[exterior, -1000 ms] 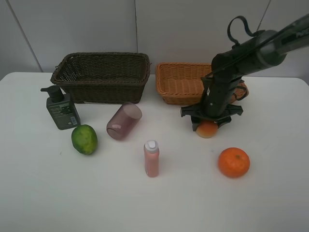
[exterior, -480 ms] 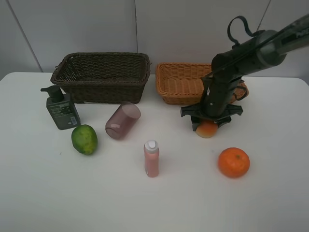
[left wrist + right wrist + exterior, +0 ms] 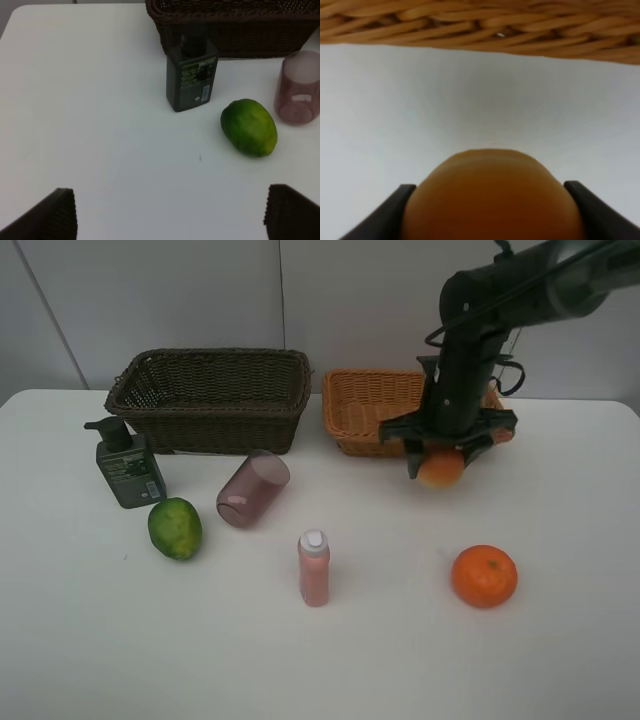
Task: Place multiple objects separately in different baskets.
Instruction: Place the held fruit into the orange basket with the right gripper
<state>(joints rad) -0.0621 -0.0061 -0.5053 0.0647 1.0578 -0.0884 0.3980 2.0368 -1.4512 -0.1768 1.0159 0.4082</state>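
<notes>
1. Fruit [image 3: 441,472] has left the table [image 3: 560,660]: a second ago it sat there, now my right pincer [image 3: 441,460] grips it aloft, just before the tan basket [image 3: 365,405]
2. Next, I judge, swing it over and let go inside

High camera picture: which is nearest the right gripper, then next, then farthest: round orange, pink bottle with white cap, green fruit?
1. Round orange: on the table just in front of the right gripper, which grips the red-yellow fruit.
2. Pink bottle with white cap: standing mid-table.
3. Green fruit: far over on the left.
</notes>
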